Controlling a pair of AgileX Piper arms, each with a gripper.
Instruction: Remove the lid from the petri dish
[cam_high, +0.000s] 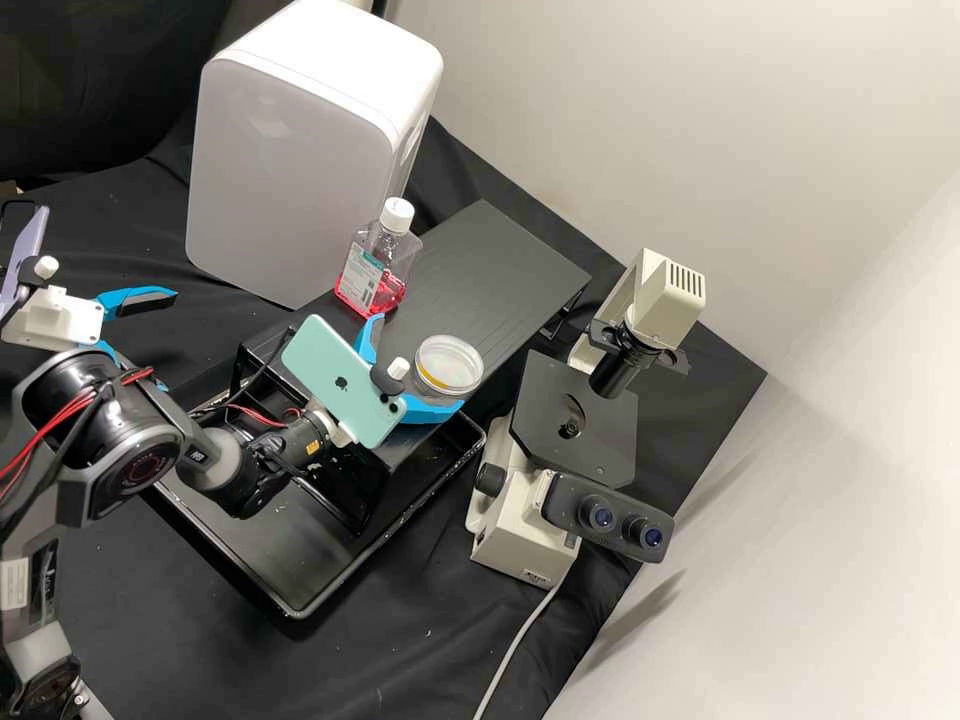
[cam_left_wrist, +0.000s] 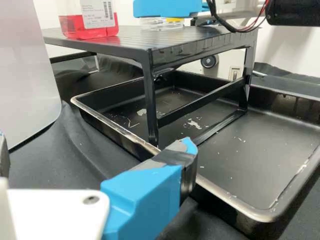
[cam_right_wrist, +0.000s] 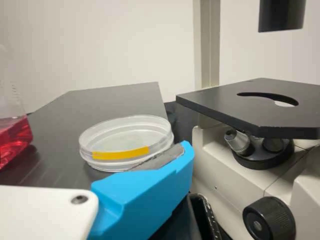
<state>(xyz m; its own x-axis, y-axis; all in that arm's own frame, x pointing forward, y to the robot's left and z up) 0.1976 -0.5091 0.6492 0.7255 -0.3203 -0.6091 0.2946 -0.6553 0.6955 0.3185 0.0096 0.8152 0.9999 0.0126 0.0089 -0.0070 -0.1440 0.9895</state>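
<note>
Petri dish (cam_high: 449, 362) sat lid-on at a corner of the shelf (cam_high: 500, 270), right gripper (cam_high: 418, 364) spread around it and unclamped, probably lining up on the lid (cam_right_wrist: 126, 131) rim; left gripper (cam_high: 140, 330) parked with fingers apart, well off the shelf.

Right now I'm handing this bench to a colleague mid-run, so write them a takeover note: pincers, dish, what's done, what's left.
Left pincer: open, empty, off to the side by the black tray, away from the dish.
Right pincer: open, straddling the petri dish on the raised black shelf.
Lid: still seated on the dish.
Done: right pincer is placed at the dish.
Left: close on the lid, lift it off, then probably set it down.
</note>
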